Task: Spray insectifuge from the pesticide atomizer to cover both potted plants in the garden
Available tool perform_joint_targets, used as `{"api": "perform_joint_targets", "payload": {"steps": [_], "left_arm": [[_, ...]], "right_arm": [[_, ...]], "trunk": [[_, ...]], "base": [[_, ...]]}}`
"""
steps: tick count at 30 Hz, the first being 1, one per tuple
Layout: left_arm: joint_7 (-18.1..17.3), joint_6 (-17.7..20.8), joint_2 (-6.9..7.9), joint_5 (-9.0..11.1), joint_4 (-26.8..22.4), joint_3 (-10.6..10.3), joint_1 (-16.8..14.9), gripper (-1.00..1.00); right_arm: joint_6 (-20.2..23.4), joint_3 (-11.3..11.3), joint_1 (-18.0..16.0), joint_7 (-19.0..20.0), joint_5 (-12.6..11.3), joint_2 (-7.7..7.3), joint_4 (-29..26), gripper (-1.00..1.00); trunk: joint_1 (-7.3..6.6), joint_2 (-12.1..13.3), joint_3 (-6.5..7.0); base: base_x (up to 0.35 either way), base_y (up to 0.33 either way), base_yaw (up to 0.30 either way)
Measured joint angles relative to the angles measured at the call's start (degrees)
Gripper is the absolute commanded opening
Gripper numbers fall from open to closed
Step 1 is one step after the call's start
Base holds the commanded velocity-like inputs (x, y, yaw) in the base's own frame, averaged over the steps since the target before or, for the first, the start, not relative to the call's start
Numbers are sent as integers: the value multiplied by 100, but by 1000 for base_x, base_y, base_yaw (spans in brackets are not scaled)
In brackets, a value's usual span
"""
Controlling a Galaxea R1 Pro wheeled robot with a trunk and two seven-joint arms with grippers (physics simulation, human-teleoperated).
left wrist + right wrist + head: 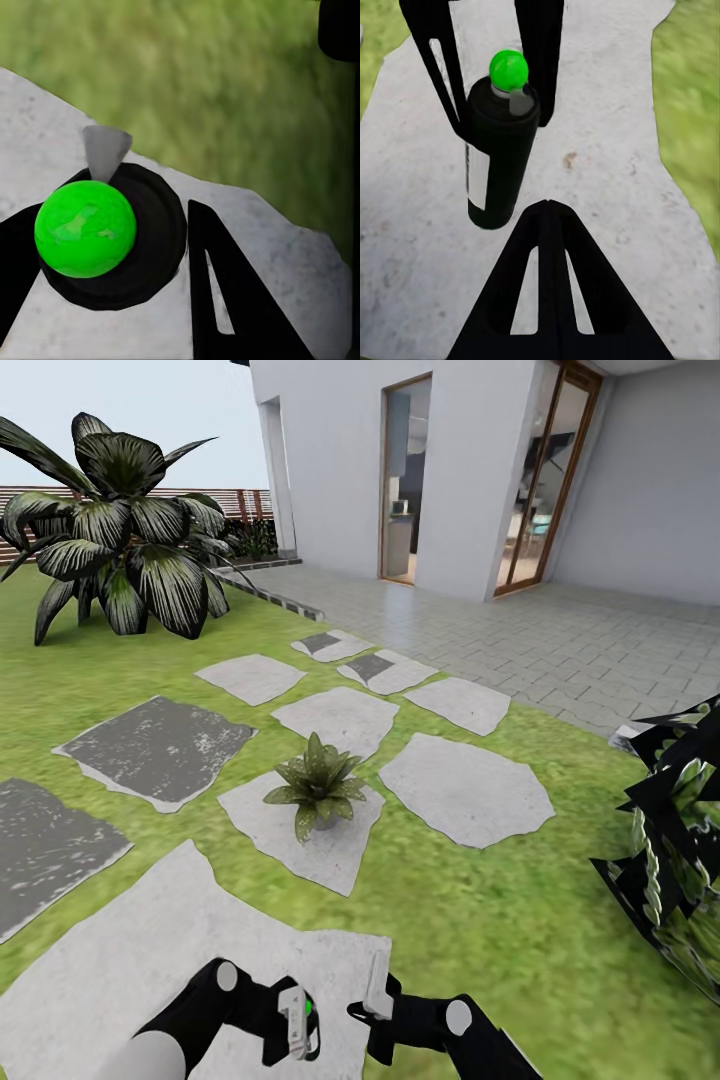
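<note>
at far left of the head view stands a big dark striped-leaf bush [120, 530] on the lawn [480, 930], not a target. low in that view the left gripper [297, 1022] pinches the pesticide atomizer [296, 1020], its fingers [439, 67] clamped on either side of the dark body in the right wrist view. the bottle's long axis looks roughly upright, its top glowing green rather than red [85, 229], with a grey nozzle [105, 150] poking off to one side.

the potted plant [318, 785] sits on a stone slab [330, 855] straight ahead of both grippers and well apart from them; the left arm, which holds the bottle, is no farther from it than the right. i judge the coming move turns on aiming that nozzle forward at the rosette.

the right gripper [378, 990] hovers just beside the bottle, fingers closed together and holding nothing.

at the right edge a second dark bush [680, 840] is cut off by the frame. the atomizer's label is mostly hidden in the head view, and which way the nozzle faces relative to the plant is hard to make out.
</note>
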Motion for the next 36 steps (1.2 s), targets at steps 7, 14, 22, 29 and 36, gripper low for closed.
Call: {"api": "perform_joint_targets", "payload": {"steps": [7, 14, 22, 29, 36], "left_arm": [[151, -2, -92, 13, 156, 1, 4, -100], [235, 7, -220, 29, 171, 1, 6, -100], [245, 7, -301, 20, 363, 0, 6, -100], [415, 7, -311, 40, 357, 24, 6, -100], [560, -1, -377, 41, 357, 18, 6, -100]], "right_arm": [[1, 0, -3, 0, 0, 0, -1, -100], [1, 0, -9, 0, -9, 0, -67, -100], [2, 0, -9, 0, -18, 0, -158, -100], [2, 0, -9, 0, -18, 0, -151, -100], [5, 0, -25, 0, -18, 0, -150, -100]], "trunk": [[0, 0, 0], [0, 0, 0], [0, 0, 0], [0, 0, 0], [0, 0, 0]], "base": [[0, 0, 0], [0, 0, 0], [0, 0, 0], [0, 0, 0], [0, 0, 0]]}}
